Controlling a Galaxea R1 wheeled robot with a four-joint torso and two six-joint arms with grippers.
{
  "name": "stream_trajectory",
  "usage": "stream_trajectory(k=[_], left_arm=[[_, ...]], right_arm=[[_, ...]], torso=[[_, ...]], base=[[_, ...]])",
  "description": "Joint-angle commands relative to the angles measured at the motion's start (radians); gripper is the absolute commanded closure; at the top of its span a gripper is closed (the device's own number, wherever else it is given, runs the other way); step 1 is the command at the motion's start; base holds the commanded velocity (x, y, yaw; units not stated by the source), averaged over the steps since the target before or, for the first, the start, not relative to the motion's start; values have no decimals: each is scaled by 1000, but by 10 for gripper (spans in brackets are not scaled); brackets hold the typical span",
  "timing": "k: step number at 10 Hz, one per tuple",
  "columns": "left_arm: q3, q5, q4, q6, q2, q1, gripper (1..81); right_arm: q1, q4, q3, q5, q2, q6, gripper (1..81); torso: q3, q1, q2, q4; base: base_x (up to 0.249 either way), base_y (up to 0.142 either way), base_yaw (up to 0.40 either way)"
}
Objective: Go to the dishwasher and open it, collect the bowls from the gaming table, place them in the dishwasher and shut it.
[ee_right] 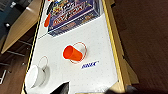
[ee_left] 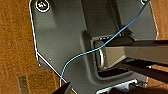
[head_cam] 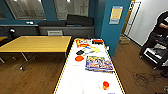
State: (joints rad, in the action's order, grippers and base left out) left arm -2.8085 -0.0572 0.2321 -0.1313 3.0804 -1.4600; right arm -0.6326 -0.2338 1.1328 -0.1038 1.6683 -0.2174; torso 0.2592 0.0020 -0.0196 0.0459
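Observation:
The gaming table, long, white-topped and yellow-edged, runs away from me in the head view. On its far half sit the orange-red bowl and, just beyond it, the dark bowl, both beside colourful game boxes. The right wrist view looks down on the table's near end, with the orange-red bowl far off past a game box. A dark part of my right gripper hangs over the table's near end. My left gripper hangs over wooden floor, by the robot's own dark plate. The dishwasher is out of view.
An orange cup stands upright on the near end, with a white cup beside it. A yellow-topped table stands to the left. A blue pillar rises beyond the table. A person with a rig stands at right on wooden floor.

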Motion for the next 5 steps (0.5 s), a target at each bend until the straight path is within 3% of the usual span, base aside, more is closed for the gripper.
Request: stream_trajectory(k=[1,3,4,5], left_arm=[[1,59,-7,1,0,20,10],[1,59,-8,-1,-2,20,10],[1,59,-8,-1,-3,20,10],[1,57,-8,-1,-3,20,10]], right_arm=[[176,-51,64,-154,7,-54,10],[242,-50,87,-200,63,-82,10],[267,-50,106,-221,93,-95,10],[289,-50,117,-231,104,-106,10]], torso=[[63,0,0,0],[103,0,0,0],[201,0,0,0],[161,0,1,0]], base=[[0,0,0],[0,0,0],[0,0,0],[0,0,0]])
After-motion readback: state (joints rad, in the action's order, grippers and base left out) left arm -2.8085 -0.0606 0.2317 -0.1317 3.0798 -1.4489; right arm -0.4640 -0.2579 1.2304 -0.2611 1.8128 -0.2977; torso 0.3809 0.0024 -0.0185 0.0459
